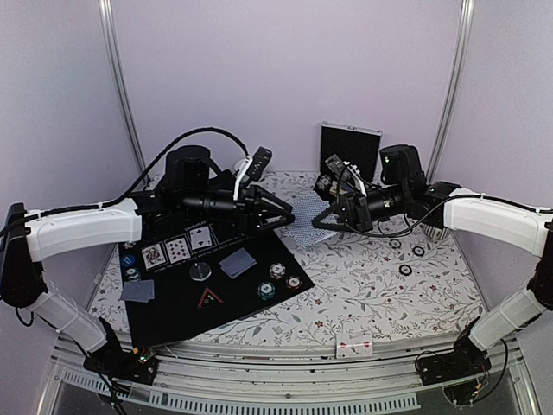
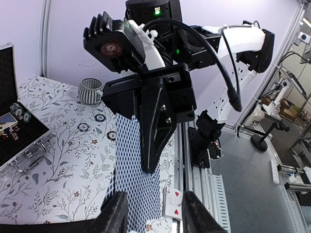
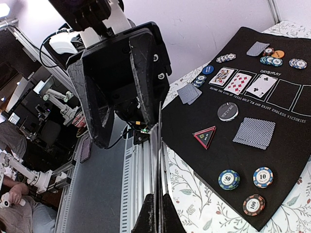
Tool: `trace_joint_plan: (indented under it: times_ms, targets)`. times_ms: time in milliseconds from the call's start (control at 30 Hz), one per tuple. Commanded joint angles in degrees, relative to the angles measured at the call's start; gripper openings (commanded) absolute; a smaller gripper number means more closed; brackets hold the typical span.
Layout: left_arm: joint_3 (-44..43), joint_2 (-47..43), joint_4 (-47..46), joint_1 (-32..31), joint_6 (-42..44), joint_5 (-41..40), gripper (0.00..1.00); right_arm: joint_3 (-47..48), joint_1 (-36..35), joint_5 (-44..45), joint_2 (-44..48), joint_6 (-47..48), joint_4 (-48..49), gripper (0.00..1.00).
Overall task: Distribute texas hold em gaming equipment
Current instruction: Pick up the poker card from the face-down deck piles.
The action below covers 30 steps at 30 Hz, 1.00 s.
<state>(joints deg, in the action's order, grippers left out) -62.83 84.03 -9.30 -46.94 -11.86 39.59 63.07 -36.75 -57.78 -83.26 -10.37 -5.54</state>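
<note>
We locate the held cards in the air just off the far right corner of the mat, between the two grippers. The right gripper is closed flat on one end of them. We cannot tell how many cards it holds, since the right wrist view shows only a thin edge. The left gripper is part open, with its fingers either side of the free end and no visible contact.

The long axis of the held cards runs along the line from one gripper to the other. We judge the coming move to be a transfer that depends on the left gripper closing squarely across that axis. The left arm is nearer the mat.

On the mat lie three face-up cards, face-down cards, the button, the marker and chips. Beyond the mat, the right arm partly hides the case.
</note>
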Motion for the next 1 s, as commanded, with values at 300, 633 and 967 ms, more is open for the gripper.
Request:
trace_joint_plan:
  times_ms: [300, 633, 967]
  targets:
    - [-1.2, 0.4, -1.1, 0.7, 0.3, -2.5, 0.41, 0.6, -0.3, -1.0, 1.5, 0.7, 0.0, 0.02]
    - [-1.5, 1.0, -0.6, 0.8, 0.2, -1.9, 0.39, 0.7, -0.3, -0.8, 1.7, 0.8, 0.1, 0.02]
    - [-1.0, 0.8, 1.6, 0.5, 1.2, -2.7, 0.38, 0.7, -0.4, -0.6, 2.0, 0.7, 0.0, 0.02]
